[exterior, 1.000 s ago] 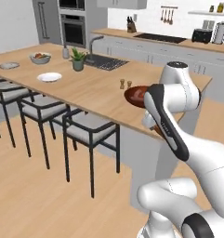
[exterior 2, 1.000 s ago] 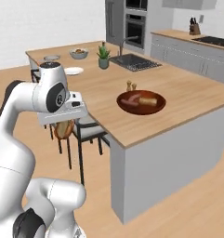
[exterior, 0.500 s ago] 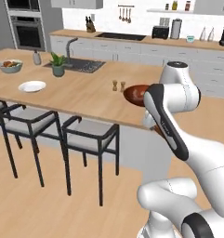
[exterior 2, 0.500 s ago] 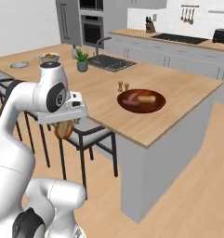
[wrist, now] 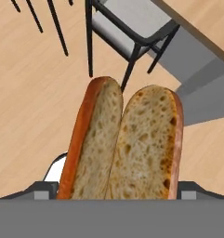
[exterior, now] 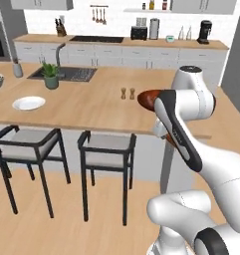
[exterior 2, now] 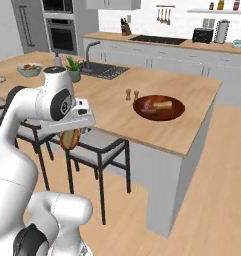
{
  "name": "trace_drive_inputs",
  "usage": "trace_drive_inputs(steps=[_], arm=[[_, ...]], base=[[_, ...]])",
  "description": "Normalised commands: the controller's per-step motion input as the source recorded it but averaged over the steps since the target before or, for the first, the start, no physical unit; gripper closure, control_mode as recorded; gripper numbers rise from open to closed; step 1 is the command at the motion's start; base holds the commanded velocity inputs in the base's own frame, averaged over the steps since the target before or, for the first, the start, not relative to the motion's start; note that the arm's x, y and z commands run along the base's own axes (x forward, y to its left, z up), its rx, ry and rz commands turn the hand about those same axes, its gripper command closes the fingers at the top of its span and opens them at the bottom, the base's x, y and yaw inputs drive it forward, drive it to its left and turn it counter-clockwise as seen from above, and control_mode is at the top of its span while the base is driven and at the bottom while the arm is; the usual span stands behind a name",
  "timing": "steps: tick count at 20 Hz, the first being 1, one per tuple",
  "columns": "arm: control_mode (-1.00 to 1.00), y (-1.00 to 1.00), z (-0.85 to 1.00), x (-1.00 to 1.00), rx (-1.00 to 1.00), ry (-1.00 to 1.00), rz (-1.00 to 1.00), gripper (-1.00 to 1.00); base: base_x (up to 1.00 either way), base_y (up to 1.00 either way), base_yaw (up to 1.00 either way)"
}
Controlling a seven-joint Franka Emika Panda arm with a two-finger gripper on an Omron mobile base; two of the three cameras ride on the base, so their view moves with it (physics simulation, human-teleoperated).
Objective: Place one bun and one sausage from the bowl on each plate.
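Now we carry the split golden-brown bun (wrist: 125, 146) pinched between widely spread fingers, low in the frame; next it calls for the round white plate (exterior: 28, 103) at left on the wooden surface (exterior: 91, 107).

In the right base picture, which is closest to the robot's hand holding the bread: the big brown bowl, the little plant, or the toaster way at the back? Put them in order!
From the gripper holding the bun:
1. Brown bowl, on the island's near end.
2. Plant, on the island by the sink.
3. Toaster, on the back counter.

Bowl (exterior 2: 159, 108) on the counter (exterior 2: 112, 107), with shakers (exterior 2: 131, 94) at its 9 o'clock. Bun (exterior 2: 69, 138) between the pincer (exterior 2: 70, 140) jaws, beside the counter edge, above a stool (exterior 2: 98, 146).
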Motion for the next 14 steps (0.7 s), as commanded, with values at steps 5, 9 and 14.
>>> trace_drive_inputs(steps=[5,9,14], arm=[[1.00,0.00,0.00,0.00,0.00,0.00,0.00,1.00],[1.00,0.00,0.00,0.00,0.00,0.00,0.00,1.00],[1.00,0.00,0.00,0.00,0.00,0.00,0.00,1.00]], base=[[0.00,1.00,-0.39],[-0.05,1.00,-0.35],[-0.17,1.00,-0.30]])
